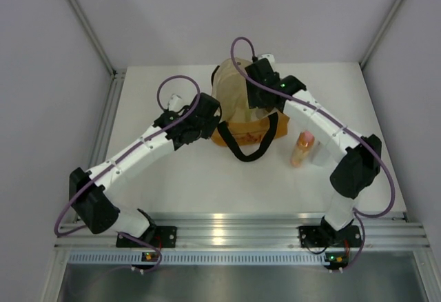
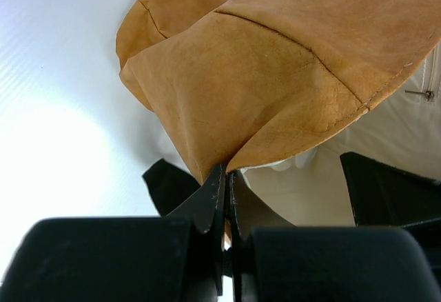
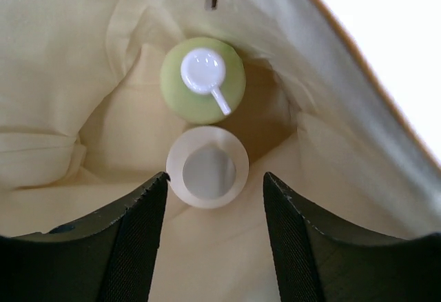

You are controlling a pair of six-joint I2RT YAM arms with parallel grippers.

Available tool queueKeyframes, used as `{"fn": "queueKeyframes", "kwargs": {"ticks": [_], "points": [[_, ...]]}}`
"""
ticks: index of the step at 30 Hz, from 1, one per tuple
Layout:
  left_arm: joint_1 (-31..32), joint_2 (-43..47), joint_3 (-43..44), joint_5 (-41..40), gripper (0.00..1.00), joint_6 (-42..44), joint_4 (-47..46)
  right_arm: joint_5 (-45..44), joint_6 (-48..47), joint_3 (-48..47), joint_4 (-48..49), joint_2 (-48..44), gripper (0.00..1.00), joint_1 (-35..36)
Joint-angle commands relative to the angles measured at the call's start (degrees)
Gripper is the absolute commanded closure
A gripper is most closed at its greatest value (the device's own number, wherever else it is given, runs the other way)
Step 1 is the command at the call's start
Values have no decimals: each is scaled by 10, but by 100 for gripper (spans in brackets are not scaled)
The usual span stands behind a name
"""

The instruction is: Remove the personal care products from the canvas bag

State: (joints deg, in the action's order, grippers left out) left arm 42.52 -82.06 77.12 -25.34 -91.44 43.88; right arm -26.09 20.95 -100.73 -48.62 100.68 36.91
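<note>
Right wrist: round frosted jar (image 3: 207,167) beside domed green pump bottle (image 3: 202,81).

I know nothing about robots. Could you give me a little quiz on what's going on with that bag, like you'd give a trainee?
1. True or false: the left end effector is shut on the edge of the canvas bag.
2. In the right wrist view, which product shows between the open fingers of the right end effector? A) orange bottle B) cream jar C) black-capped bottle
3. How many products show inside the bag?
Key: 1 true. 2 B. 3 two, the cream jar and the green pump bottle.
</note>
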Motion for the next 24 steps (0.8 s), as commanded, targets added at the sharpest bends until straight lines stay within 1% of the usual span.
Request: {"fn": "queueKeyframes", "kwargs": {"ticks": [1, 6, 10, 20, 24], "points": [[-1, -13, -15, -10, 100, 2, 16, 13, -80, -40, 18, 24, 43, -10], [0, -19, -18, -9, 100, 2, 15, -3, -125, -69, 36, 61, 43, -13], [0, -26, -14, -7, 100, 15, 6, -12, -140, -87, 46, 84, 43, -22], [0, -34, -14, -4, 100, 25, 7, 52, -169, -90, 63, 122, 43, -46], [0, -35, -16, -4, 100, 26, 6, 82, -180, -83, 85, 125, 43, -53]]}}
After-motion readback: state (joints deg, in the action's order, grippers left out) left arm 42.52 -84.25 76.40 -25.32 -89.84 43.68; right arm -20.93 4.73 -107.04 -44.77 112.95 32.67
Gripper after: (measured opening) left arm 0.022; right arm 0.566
